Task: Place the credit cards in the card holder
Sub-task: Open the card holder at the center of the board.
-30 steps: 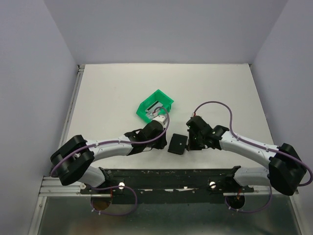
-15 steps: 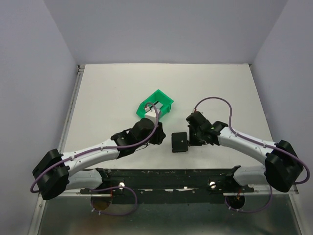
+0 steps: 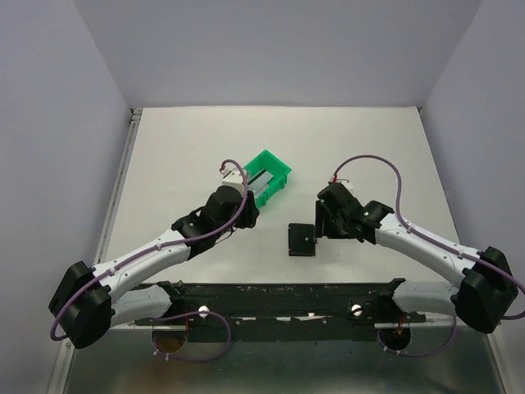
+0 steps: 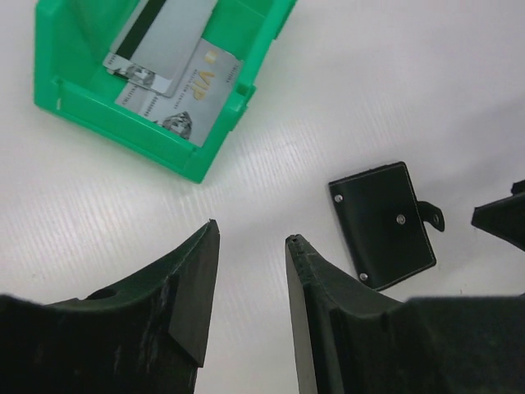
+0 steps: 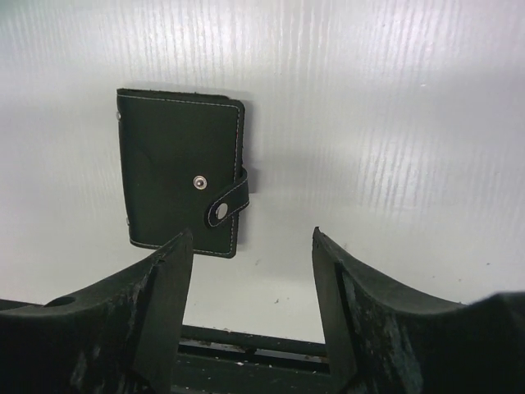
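Credit cards [image 4: 176, 57] are lying stacked in the green bin [image 4: 143, 135]. The left wrist view's top edge is cutting them off and they are overlapping, so the count is not readable: a silvery one with a dark stripe is on top, a "VIP" one under it. From above, the left arm [image 3: 164, 242] and its cable are covering part of the bin, and only a pale sliver of card is showing. The cards' long axes are running along the bin's length, slanting from near-left to far-right on the surface [image 3: 189, 148]. The bin is sitting about mid-surface. The card holder [image 5: 176, 180] is lying flat and closed with its strap snapped, close to the near edge at about mid-width and well apart from the bin. Its slightly longer side is running near-to-far, strap tab pointing toward the right edge. The left fingers [image 4: 197, 271] are standing apart with nothing between them, near the bin but outside it. The right fingers [image 5: 168, 279] are standing wide apart and empty, with the holder lying beyond their tips. From above, both sets of fingertips are blending into their dark wrists.
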{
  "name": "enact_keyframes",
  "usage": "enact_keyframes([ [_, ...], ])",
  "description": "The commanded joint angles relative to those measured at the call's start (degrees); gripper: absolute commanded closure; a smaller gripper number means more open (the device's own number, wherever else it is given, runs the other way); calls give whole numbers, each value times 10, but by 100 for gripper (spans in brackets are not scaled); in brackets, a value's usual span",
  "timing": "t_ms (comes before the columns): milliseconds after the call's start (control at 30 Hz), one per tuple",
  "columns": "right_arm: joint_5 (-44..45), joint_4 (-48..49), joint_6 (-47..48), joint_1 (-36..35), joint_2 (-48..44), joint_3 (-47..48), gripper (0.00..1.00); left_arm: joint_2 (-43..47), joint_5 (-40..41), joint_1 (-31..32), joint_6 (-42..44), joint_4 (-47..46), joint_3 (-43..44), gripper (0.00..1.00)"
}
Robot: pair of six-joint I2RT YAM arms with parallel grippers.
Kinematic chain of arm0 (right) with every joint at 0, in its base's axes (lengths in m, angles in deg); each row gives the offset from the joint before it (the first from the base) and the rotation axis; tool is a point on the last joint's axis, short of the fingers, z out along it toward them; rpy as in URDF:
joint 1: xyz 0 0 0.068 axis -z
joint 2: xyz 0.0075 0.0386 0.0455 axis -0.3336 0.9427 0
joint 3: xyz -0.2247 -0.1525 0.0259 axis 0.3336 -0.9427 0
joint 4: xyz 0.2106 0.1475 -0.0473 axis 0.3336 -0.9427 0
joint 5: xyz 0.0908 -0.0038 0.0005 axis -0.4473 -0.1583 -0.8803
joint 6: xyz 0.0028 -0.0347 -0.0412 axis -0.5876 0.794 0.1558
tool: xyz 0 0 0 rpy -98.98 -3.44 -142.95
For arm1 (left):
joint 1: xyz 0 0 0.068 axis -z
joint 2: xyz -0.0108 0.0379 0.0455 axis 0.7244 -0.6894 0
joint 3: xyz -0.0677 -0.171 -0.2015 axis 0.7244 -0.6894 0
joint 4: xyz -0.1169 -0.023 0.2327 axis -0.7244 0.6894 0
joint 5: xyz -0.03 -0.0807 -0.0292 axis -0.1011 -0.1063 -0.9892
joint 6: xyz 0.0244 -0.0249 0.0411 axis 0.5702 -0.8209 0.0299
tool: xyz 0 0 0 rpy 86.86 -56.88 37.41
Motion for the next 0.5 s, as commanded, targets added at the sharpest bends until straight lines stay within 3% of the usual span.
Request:
enact_keyframes([
  [0, 54, -44, 9, 4, -33, 25, 32, 17, -14, -38, 19, 7, 15, 49],
  [467, 82, -68, 16, 7, -71, 53, 29, 11, -9, -87, 23, -6, 36, 48],
])
